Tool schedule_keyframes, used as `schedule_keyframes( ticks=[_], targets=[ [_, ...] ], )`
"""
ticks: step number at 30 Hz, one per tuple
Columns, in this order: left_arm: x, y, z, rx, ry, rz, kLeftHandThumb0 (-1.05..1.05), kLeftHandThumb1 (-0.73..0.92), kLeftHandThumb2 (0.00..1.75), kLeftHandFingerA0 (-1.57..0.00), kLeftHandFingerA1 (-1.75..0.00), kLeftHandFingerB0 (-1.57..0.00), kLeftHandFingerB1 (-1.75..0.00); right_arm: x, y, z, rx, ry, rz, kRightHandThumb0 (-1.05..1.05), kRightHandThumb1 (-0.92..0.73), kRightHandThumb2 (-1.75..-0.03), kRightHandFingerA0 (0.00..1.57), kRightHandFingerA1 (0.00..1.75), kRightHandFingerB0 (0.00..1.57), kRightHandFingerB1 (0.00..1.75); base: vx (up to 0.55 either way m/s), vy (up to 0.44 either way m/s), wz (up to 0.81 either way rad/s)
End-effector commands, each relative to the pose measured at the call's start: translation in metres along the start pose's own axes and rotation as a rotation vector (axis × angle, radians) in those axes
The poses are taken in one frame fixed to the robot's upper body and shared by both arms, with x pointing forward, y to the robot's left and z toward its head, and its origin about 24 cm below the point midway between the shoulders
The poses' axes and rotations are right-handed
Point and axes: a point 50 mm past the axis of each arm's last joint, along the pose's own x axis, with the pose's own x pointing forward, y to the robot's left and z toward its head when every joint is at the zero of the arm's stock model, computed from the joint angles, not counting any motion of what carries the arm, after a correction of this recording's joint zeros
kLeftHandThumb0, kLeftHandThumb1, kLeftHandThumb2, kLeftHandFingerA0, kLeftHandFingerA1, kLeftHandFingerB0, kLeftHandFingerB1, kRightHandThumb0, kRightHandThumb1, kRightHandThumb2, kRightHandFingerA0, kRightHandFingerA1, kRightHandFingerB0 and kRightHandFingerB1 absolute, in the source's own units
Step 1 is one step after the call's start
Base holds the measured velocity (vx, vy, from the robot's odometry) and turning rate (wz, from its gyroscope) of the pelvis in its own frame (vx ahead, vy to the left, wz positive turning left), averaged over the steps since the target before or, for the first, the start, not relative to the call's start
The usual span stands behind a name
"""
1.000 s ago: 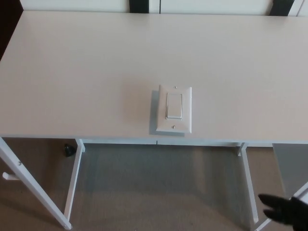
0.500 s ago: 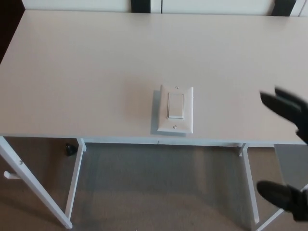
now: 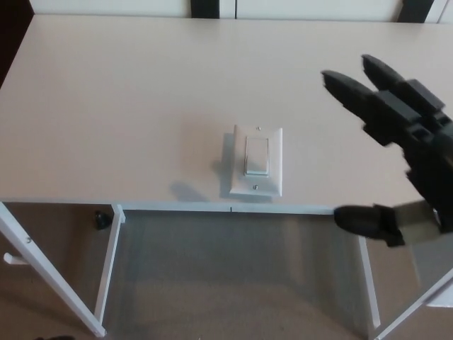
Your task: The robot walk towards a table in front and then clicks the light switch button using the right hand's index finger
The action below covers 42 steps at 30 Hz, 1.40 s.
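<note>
Illumination is bright, soft and even across the pale table point(image 3: 127, 85), with no glare or blown highlights, while the floor below the tabletop reads dimmer. The light switch point(image 3: 256, 161) casts a short, faint shadow along its left and near edges, and a diffuse grey shadow patch lies on the tabletop just left of it. Overall resolution is low and slightly soft; the right hand point(image 3: 396, 142), nearest the lens, shows blurred edges.

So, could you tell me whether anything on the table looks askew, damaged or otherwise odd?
Only that the light switch lies flat near the table front edge instead of on a wall. It looks square and undamaged.
</note>
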Motion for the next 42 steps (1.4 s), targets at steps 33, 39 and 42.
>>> schedule_keyframes(
  ticks=[33, 39, 42],
  targets=[
    [0.010, 0.010, 0.016, 0.049, 0.017, -0.003, -0.28, 0.63, 0.58, -0.50, -0.59, -0.36, -0.45, 0.048, 0.093, -0.050, -0.766, 0.234, 0.404, -0.99, -0.60, -0.98, 0.00, 0.03, 0.00, 0.01, 0.00, 0.000, 0.00],
    [0.010, 0.009, 0.017, 0.037, 0.018, -0.002, -0.26, 0.66, 0.59, -0.48, -0.57, -0.34, -0.44, 0.052, 0.096, -0.046, -0.772, 0.223, 0.397, -1.01, -0.62, -0.97, 0.00, 0.00, 0.08, 0.03, 0.00, 0.000, 0.00],
    [0.009, 0.010, 0.017, 0.052, 0.014, -0.003, -0.28, 0.65, 0.59, -0.49, -0.58, -0.35, -0.44, 0.053, 0.098, -0.045, -0.775, 0.220, 0.394, -1.01, -0.61, -0.98, 0.00, 0.01, 0.03, 0.03, 0.00, 0.000, 0.00]
  ],
)
